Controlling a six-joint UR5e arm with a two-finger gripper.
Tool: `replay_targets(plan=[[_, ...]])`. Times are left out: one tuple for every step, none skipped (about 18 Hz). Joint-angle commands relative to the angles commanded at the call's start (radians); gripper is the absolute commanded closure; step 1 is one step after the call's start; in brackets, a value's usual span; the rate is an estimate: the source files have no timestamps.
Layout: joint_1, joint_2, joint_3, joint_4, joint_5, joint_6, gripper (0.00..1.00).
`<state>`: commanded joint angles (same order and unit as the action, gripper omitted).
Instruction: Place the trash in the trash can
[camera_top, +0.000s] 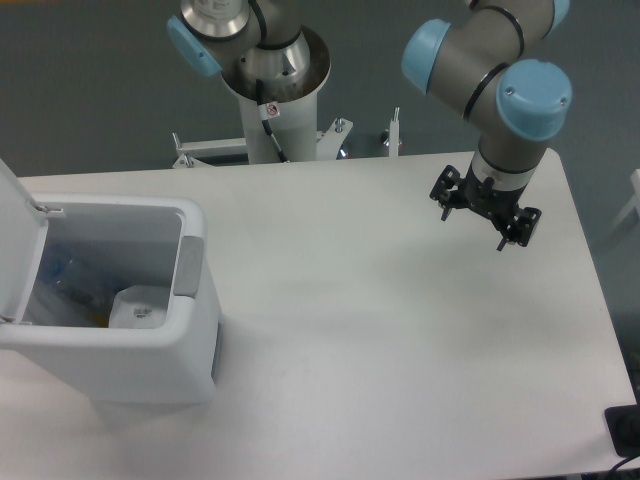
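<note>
The trash can (190, 340) stands at the left of the table with its white lid (15, 240) swung up. Inside it lie a crumpled white paper wrapper (140, 306) and a clear plastic bottle (65, 275), partly hidden by the bin wall. My gripper (474, 230) hangs above the far right part of the table, well away from the can. Its black fingers (443, 207) are spread apart and hold nothing.
The arm's grey base column (275, 95) rises behind the table's far edge, with metal brackets (395, 135) beside it. A dark object (625, 432) sits at the table's lower right corner.
</note>
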<state>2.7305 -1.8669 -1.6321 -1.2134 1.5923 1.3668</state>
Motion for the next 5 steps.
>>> replay_targets(plan=[[0.000,0.002,-0.006,0.003,0.000,0.000,0.00],[0.000,0.002,-0.011,0.014,0.000,0.000,0.00],[0.000,0.002,-0.014,0.032,0.000,0.000,0.00],[0.000,0.003,-0.021,0.044,0.002,0.000,0.00],[0.000,0.005,-0.028,0.051,0.002,0.000,0.00]])
